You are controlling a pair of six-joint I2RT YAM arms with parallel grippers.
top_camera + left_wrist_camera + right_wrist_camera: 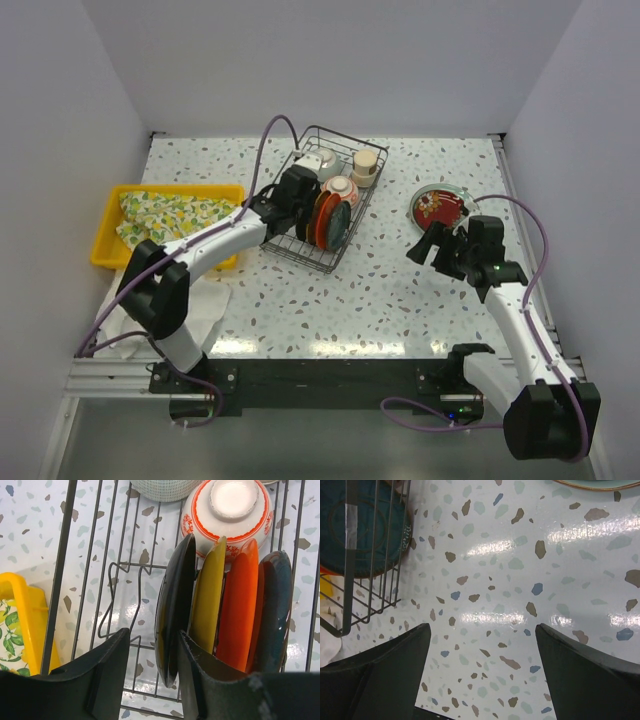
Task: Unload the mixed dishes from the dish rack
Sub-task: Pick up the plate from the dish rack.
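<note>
Left wrist view: the left gripper (152, 637) is standing spread astride the black plate (172, 605), one finger (195, 680) sitting between it and the yellow plate (207, 600), the other hanging apart, both plates standing upright in the dish rack (61, 565). The right gripper (482, 630) is hovering, spread wide, over the counter (520, 580).

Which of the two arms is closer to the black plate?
Left. The left gripper sits in the rack with the black plate between its jaws, not yet clamped. The right gripper hangs open over bare table, off to the rack's right.
</note>
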